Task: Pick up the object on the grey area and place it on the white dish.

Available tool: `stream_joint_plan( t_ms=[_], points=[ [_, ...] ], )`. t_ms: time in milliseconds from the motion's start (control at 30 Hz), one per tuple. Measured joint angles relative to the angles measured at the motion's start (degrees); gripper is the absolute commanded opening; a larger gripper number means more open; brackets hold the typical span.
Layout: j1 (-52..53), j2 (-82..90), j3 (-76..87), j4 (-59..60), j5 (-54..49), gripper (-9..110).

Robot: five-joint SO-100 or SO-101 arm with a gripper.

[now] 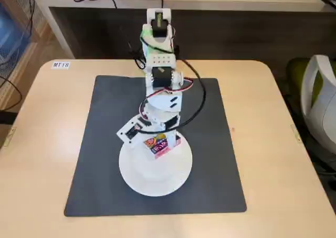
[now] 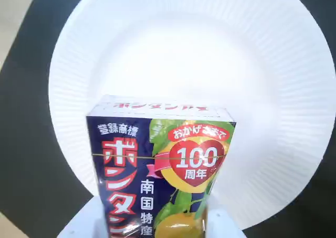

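Gripper (image 2: 157, 230) clamps the box (image 2: 157, 169) (lower end cut off) over the plate (image 2: 273, 91)

The small printed box (image 2: 163, 169), tilted, sits over the round white plate (image 1: 152, 175) on the dark grey mat (image 1: 105, 143).
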Motion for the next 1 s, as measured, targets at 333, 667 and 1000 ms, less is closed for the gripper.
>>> stream_joint_plan(
  t_ms=[333, 667, 1000],
  points=[
    [0.3, -12.8, -13.5, 8.0, -0.1, 36],
    [0.4, -15.7, -20.8, 14.9, 1.4, 36],
    [2.1, 4.6, -20.8, 15.3, 16.2, 0]
  ],
)
